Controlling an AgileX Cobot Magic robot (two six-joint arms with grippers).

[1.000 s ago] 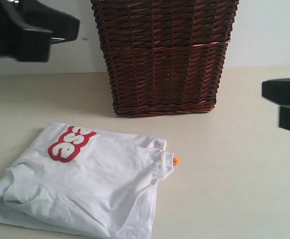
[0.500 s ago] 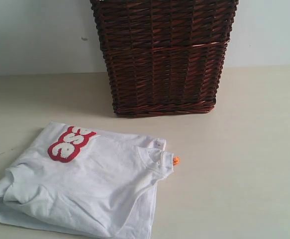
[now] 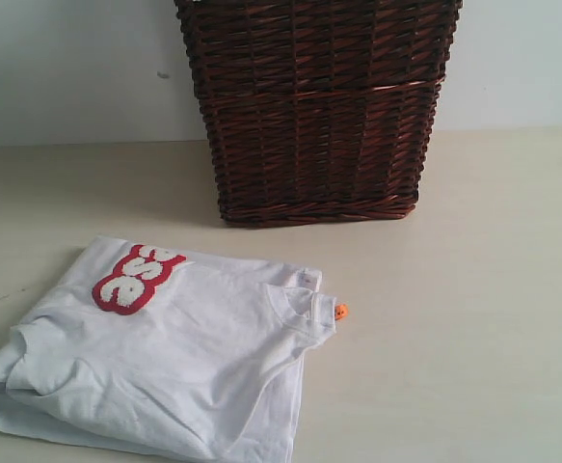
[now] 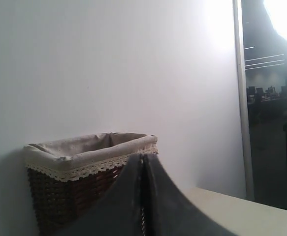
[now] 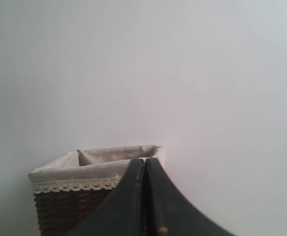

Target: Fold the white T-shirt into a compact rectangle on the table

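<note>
The white T-shirt (image 3: 170, 357) lies folded into a rough rectangle on the table (image 3: 473, 289) at the front left, red lettering (image 3: 136, 277) facing up and the orange tag (image 3: 340, 311) at its right edge. Neither gripper shows in the exterior view. My left gripper (image 4: 143, 160) is raised and shut with nothing between its fingers, pointing toward the basket. Likewise my right gripper (image 5: 145, 162) is shut and empty, held high facing the wall.
A dark wicker basket (image 3: 319, 106) stands behind the shirt against the white wall; its cream lace-trimmed liner (image 4: 84, 152) shows in both wrist views. Bare table lies right of the shirt.
Both arms, seen at the left and right edges one second ago, have left the exterior view. The shirt has not moved.
</note>
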